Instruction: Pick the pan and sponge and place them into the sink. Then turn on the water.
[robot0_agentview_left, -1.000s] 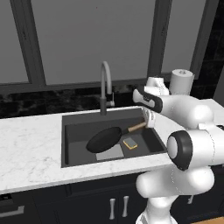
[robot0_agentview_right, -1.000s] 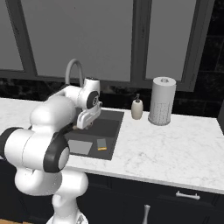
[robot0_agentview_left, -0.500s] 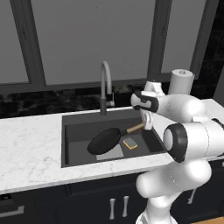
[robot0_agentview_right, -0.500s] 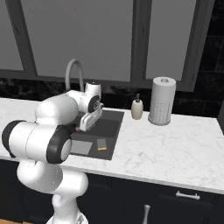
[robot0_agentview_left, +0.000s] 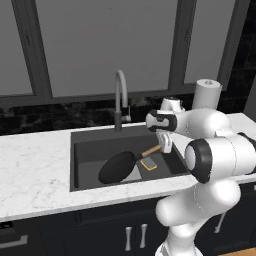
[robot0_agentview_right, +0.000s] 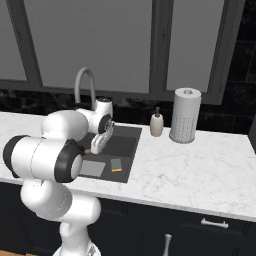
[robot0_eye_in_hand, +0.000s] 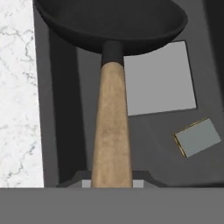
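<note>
White marble worktop (robot0_agentview_left: 35, 165) runs under dark windows, and the sink (robot0_agentview_left: 82, 150) is the landmark to read everything from. Within the sink the pan (robot0_agentview_left: 117, 167) hangs tilted, its black bowl low over the pale drain plate (robot0_eye_in_hand: 159, 78), its wooden handle (robot0_eye_in_hand: 111, 131) rising toward the sink's right side. The end effector (robot0_agentview_left: 164, 142) is closed on the far end of that handle, just above the sink's right part; in the hand view the handle runs straight out from between the fingers to the bowl beyond. The sponge (robot0_agentview_left: 148, 163) lies flat on the sink floor beside the drain plate, just under the handle and apart from it. The faucet (robot0_agentview_left: 120, 97) stands at the sink's back rim, with a soap bottle (robot0_agentview_right: 157, 124) and paper roll (robot0_agentview_right: 185, 115) well to the sink's right. Whether the bowl already touches the floor is hard to tell. If it does not, letting go would probably drop the pan with a clatter, and it could roll onto the sponge. A grip so far out on the handle may also let the bowl swing or twist. The lever is not yet turned.
</note>
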